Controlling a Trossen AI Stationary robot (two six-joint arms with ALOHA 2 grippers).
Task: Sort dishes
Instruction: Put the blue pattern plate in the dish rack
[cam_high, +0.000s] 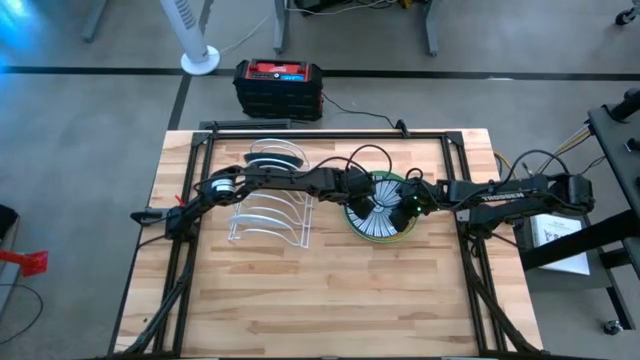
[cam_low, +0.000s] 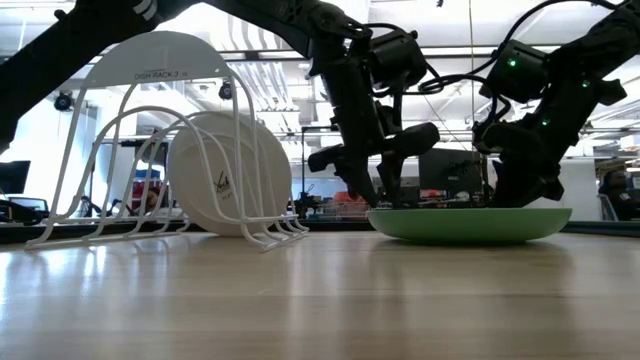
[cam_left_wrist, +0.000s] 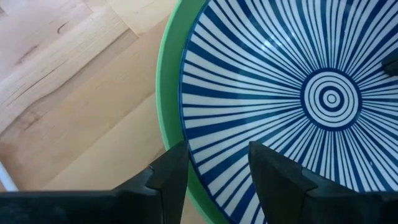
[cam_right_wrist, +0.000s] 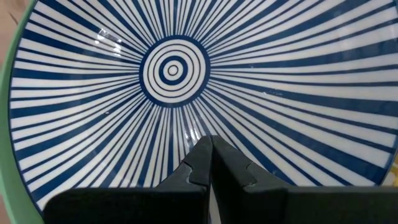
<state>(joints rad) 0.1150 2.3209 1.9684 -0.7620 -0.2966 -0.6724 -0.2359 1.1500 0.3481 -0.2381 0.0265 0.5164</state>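
A white plate with blue radial lines (cam_high: 378, 212) lies inside a light green plate (cam_low: 470, 225) right of the table's middle. My left gripper (cam_left_wrist: 217, 165) is open at this stack's left edge, one finger over the green rim (cam_left_wrist: 168, 74) and one over the striped plate (cam_left_wrist: 298, 93). I cannot tell whether it touches. My right gripper (cam_right_wrist: 211, 146) is shut and comes down on the striped plate from the right. A pale plate (cam_low: 230, 175) stands on edge in the white wire rack (cam_low: 130, 130) at the left. My right gripper presses its shut fingertips (cam_right_wrist: 202, 155) down on the striped plate's upper face (cam_right_wrist: 186, 127), between the ringed centre and the rim. The fingers slant down from the table's right side. The plate lies flat in the green plate.
The wire rack (cam_high: 270, 215) stands close to the left of the plate stack, under my left arm. A black and red box (cam_high: 280, 85) sits on the floor beyond the far edge. Bare wooden tabletop (cam_high: 330, 300) stretches along the near side.
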